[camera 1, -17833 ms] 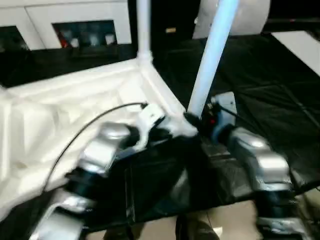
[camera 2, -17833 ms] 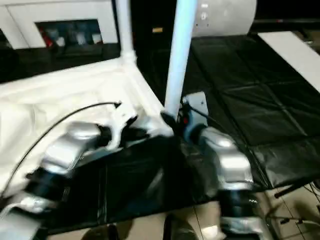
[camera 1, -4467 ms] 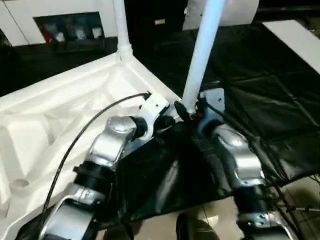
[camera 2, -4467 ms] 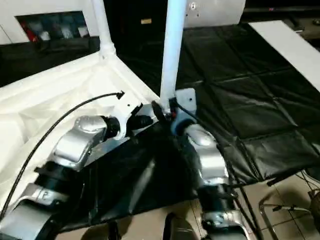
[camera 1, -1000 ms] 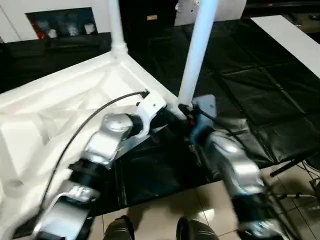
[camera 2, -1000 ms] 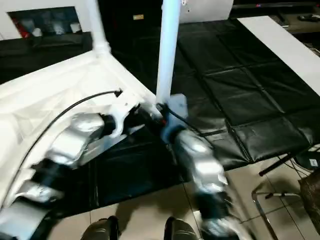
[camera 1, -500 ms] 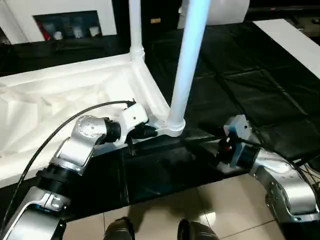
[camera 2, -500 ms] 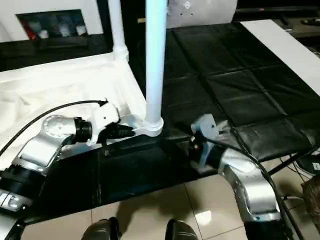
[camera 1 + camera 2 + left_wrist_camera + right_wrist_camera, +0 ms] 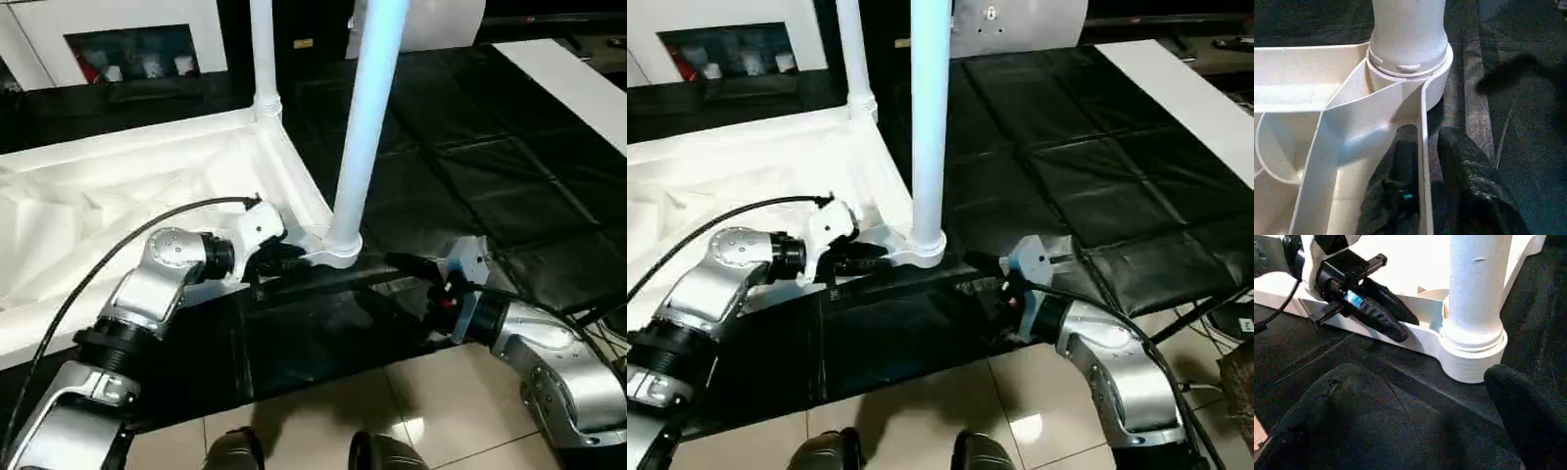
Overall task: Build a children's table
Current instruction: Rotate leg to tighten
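My left hand (image 9: 1383,316) pinches the table (image 9: 118,196) rim beside the corner leg (image 9: 362,127); right hand (image 9: 416,279) gapes wide, just clear.

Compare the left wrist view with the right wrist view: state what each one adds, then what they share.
Left wrist view: a close look at the ribs inside the rim of the table top. Right wrist view: the left end effector at that rim, and the right end effector open, clear of the table. Shared: the leg standing in its corner socket, with the black mat underneath.
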You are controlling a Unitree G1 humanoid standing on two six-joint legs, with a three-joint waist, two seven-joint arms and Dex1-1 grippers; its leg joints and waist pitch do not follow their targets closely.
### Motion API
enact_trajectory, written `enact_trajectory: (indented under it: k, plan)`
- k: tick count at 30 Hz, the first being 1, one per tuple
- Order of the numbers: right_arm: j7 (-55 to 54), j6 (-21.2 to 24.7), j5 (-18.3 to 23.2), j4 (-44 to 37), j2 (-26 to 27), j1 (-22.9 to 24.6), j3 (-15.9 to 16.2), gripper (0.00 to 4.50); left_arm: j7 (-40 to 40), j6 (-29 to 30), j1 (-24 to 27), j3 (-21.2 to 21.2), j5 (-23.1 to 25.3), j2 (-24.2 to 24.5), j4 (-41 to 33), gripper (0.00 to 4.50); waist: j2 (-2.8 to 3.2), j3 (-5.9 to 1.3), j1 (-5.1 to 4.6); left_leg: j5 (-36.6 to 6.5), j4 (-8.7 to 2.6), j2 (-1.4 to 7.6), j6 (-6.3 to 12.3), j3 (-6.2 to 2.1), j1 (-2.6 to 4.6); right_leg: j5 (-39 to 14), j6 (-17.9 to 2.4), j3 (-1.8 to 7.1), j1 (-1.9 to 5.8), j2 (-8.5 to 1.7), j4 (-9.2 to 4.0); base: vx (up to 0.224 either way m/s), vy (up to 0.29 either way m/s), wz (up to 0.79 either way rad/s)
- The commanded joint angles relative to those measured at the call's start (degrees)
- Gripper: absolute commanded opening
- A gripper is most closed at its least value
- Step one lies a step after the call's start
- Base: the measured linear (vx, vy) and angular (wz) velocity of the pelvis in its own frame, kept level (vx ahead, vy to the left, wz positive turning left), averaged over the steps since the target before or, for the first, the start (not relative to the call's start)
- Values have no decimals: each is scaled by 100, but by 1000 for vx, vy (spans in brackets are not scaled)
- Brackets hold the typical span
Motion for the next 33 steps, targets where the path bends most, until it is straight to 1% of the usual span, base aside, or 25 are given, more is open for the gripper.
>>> enact_trajectory:
  k: [1,3,6,8,9,10,11,12,13,14,15,16,17,19,20,21,22,23,24,25,26,29,31,32,33]
  plan:
    - [37,-19,15,-116,-86,-3,30,450,28,159,82,-155,207,89,268,48,-45,-447,9,-1201,-366,193,317,-42,70,-1689,-1036,278,262,-310,-432,0,0,0]
    - [16,-29,11,-128,-99,-10,65,450,23,141,52,-203,269,130,326,48,-45,-450,8,-1159,-364,192,328,-44,67,-1644,-1039,277,268,-313,-428,0,0,0]
    - [-14,-47,4,-97,-107,-69,79,450,-65,51,14,-255,286,163,336,12,-39,-451,5,-1126,-359,193,349,-40,69,-1570,-1074,277,267,-309,-420,0,0,0]
    - [-42,-119,-77,55,-128,-217,67,450,-251,-95,-7,-360,333,239,258,12,-25,-441,8,-1187,-363,194,333,-42,75,-1676,-1068,277,259,-317,-433,0,0,0]
    - [-42,-168,-116,156,-150,-309,61,450,-362,-186,-19,-429,359,286,214,6,-30,-443,-3,-1189,-363,193,314,-42,71,-1670,-1078,276,262,-312,-430,0,0,0]
    - [9,-248,-157,340,-195,-465,54,450,-542,-342,-31,-553,415,362,157,2,-15,-449,-14,-1180,-364,191,297,-47,70,-1626,-1077,276,268,-307,-420,0,0,0]
    - [39,-286,-168,424,-219,-534,55,450,-621,-413,-35,-614,443,396,139,2,-20,-453,-25,-1138,-363,191,298,-50,68,-1540,-1108,274,274,-307,-407,0,0,0]
    - [72,-336,-187,542,-243,-625,52,450,-707,-497,-40,-699,497,442,122,2,-1,-451,-22,-1125,-357,193,293,-42,80,-1490,-1133,279,264,-303,-404,0,0,0]
    - [72,-336,-187,542,-243,-625,52,450,-707,-497,-40,-699,497,442,122,2,-2,-454,-20,-1124,-348,192,301,-34,92,-1445,-1161,283,256,-306,-407,0,0,0]
    - [322,-483,-210,868,-344,-897,103,450,-1069,-781,-19,-931,572,568,34,2,9,-467,-17,-1056,-340,190,326,-39,78,-1309,-1226,279,281,-311,-381,0,0,0]
    - [459,-523,-189,1014,-377,-1026,125,450,-1254,-884,-6,-1029,583,622,-25,2,16,-477,-18,-982,-332,196,357,-33,85,-1111,-1296,281,280,-303,-361,0,0,0]
    - [488,-529,-183,1043,-384,-1052,129,450,-1293,-904,-3,-1048,583,633,-37,2,29,-482,-6,-944,-326,198,383,-30,95,-980,-1349,281,281,-297,-344,0,0,0]
    - [745,-585,-162,1190,-446,-1201,207,450,-1503,-993,2,-1141,562,673,-99,2,27,-483,16,-853,-316,201,451,-18,100,-722,-1472,281,286,-287,-309,0,0,0]
    - [1035,-655,-147,1313,-505,-1341,315,450,-1641,-1064,-15,-1197,538,684,-114,2,38,-483,51,-814,-311,213,482,-9,118,-630,-1520,286,278,-290,-297,0,0,0]
    - [1196,-686,-109,1370,-515,-1409,360,450,-1691,-1112,-31,-1218,528,683,-105,2,44,-486,74,-841,-308,218,508,-7,124,-609,-1565,278,278,-290,-289,0,0,0]
    - [1494,-715,-15,1476,-532,-1515,452,450,-1739,-1202,-59,-1236,515,674,-66,2,44,-481,94,-890,-310,220,516,-4,122,-642,-1585,277,283,-290,-290,0,0,0]
    - [1546,-725,-2,1496,-536,-1533,471,450,-1747,-1218,-64,-1239,513,672,-60,2,44,-482,107,-914,-310,227,513,-7,122,-671,-1589,276,287,-298,-289,0,0,0]
    - [1691,-774,15,1578,-537,-1595,524,421,-1788,-1255,-78,-1254,504,668,-52,0,41,-479,130,-925,-314,234,490,-5,120,-703,-1583,281,287,-299,-290,0,0,0]
    - [1849,-853,-6,1703,-535,-1677,601,421,-1834,-1269,-81,-1257,470,657,-67,0,22,-481,155,-973,-315,239,474,-5,127,-784,-1581,280,283,-316,-292,0,0,0]
    - [1944,-912,-28,1792,-531,-1733,649,421,-1864,-1274,-81,-1260,445,651,-81,0,25,-483,154,-978,-313,235,458,-7,123,-813,-1588,278,285,-313,-288,0,0,0]
    - [2069,-972,-37,1912,-518,-1808,695,411,-1902,-1283,-80,-1266,414,646,-96,0,18,-468,167,-1025,-320,236,425,-2,123,-919,-1564,283,274,-314,-307,0,0,0]
    - [2299,-989,-48,2172,-486,-1988,796,373,-1966,-1293,-77,-1268,391,646,-119,0,5,-472,174,-1070,-320,231,382,-5,120,-1046,-1540,283,277,-317,-304,0,0,0]
    - [2478,-1050,-91,2384,-468,-2117,887,369,-2008,-1320,-81,-1261,388,644,-107,0,4,-469,173,-1046,-320,226,383,-9,104,-1078,-1532,278,281,-317,-306,0,0,0]
    - [2534,-1103,-124,2478,-456,-2168,924,362,-2017,-1332,-80,-1259,385,643,-102,0,6,-469,178,-1048,-320,231,384,-5,112,-1085,-1517,281,277,-318,-311,0,0,0]
    - [2581,-1132,-140,2564,-444,-2215,957,362,-2028,-1337,-74,-1256,380,648,-107,0,-11,-478,174,-1009,-315,230,399,-4,109,-1026,-1530,280,277,-315,-298,0,0,0]
